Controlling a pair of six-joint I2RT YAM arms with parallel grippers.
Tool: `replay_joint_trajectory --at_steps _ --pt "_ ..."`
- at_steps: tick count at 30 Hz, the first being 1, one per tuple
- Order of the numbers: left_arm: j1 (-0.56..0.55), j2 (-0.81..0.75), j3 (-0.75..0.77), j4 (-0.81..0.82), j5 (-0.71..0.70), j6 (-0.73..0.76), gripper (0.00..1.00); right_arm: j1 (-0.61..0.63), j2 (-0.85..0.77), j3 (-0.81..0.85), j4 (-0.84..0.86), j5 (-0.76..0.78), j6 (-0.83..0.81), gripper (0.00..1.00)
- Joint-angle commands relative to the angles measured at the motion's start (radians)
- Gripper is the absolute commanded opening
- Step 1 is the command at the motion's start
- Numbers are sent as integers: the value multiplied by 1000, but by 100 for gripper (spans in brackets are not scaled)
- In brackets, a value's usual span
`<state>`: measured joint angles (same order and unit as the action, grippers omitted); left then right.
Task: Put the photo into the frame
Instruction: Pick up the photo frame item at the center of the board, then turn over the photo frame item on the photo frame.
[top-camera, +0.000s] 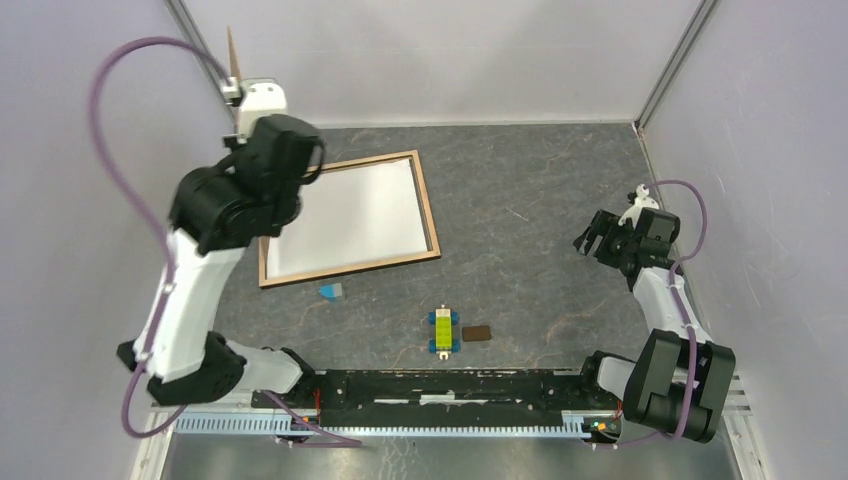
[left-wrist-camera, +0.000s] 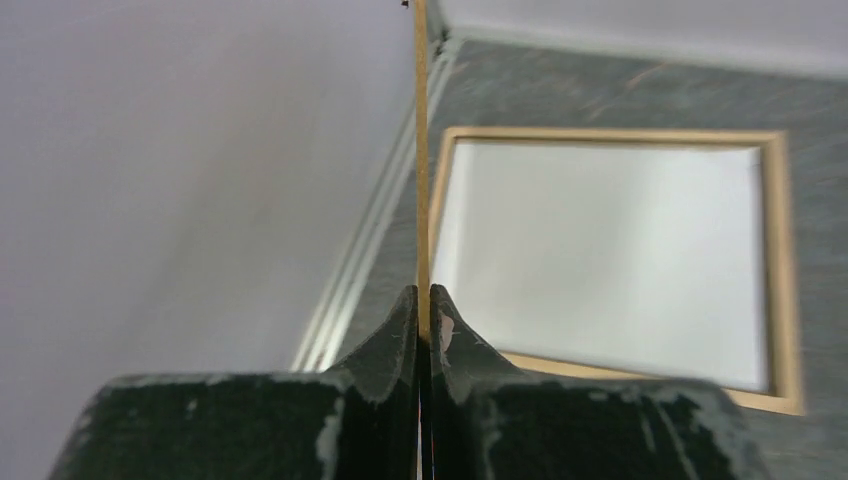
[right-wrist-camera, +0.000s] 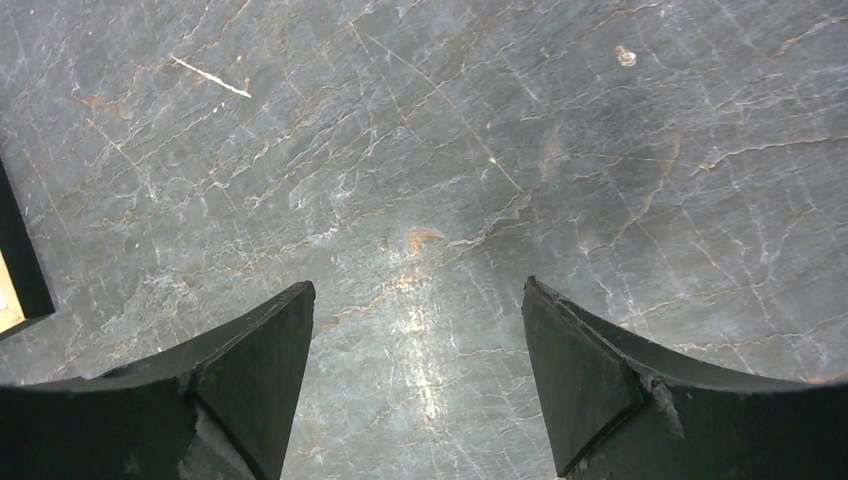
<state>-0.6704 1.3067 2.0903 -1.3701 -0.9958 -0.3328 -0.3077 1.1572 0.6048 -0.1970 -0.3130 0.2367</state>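
Left tool (left-wrist-camera: 424, 302) tight on brown board (left-wrist-camera: 421, 150)

One frame (top-camera: 350, 268) — one board (top-camera: 233, 55)

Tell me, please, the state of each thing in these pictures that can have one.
Left gripper: shut on the brown board.
Brown board: held upright on edge, off the table.
Right gripper: open, empty, above the table.
Frame: lying flat on the table.
White sheet, likely the photo: lying flat inside the frame, white side up.
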Motion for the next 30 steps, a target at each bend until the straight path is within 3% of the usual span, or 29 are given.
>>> replay_joint_trajectory --at_steps 1,7,12,17,30 --pt "-36 116 11 -164 -256 -135 2 15 1 53 28 -10 -14 82" --pt "-52 260 -74 -121 -283 -147 2 23 -3 46 34 -9 -17 83" --pt "-90 428 -23 -78 -306 -119 2 38 11 34 47 -17 -18 83" --pt "-107 606 80 -168 -309 -201 2 58 -32 12 66 -14 -33 83" --pt "-109 756 58 -56 -276 -103 2 91 -2 33 33 24 -60 85"
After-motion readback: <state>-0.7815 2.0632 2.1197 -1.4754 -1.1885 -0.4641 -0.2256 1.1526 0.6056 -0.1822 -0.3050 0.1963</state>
